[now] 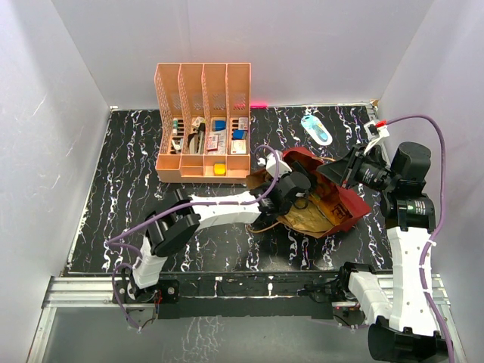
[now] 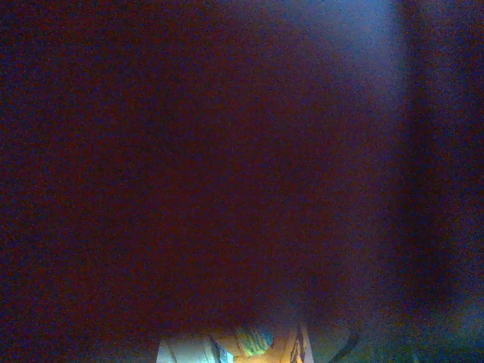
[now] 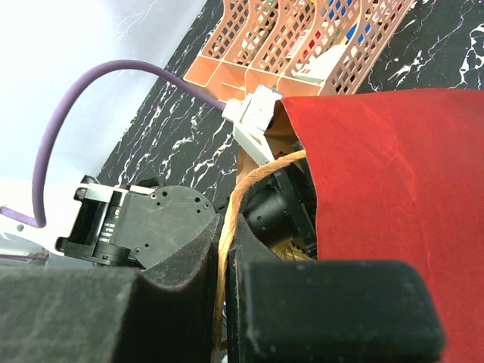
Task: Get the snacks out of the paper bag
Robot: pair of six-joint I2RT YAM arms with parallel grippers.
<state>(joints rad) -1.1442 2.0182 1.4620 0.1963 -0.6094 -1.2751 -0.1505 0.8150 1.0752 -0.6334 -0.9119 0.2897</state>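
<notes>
The paper bag (image 1: 349, 206), dark red outside and brown inside, lies on its side right of the table's middle. My left arm reaches into its mouth, and the left gripper (image 1: 296, 198) is hidden inside. The left wrist view is almost wholly dark; only a sliver of the snacks shows at its bottom edge, a teal-and-yellow packet (image 2: 255, 340). My right gripper (image 3: 229, 249) is shut on the bag's thin twine handle (image 3: 261, 172) at the red bag (image 3: 378, 166) mouth. In the top view the right gripper (image 1: 342, 172) sits at the bag's upper right edge.
A peach slotted organiser (image 1: 203, 125) with small items stands behind the bag at the back left. A light-blue-and-white oval packet (image 1: 316, 128) lies at the back right. White walls close in the black marbled table (image 1: 136, 189).
</notes>
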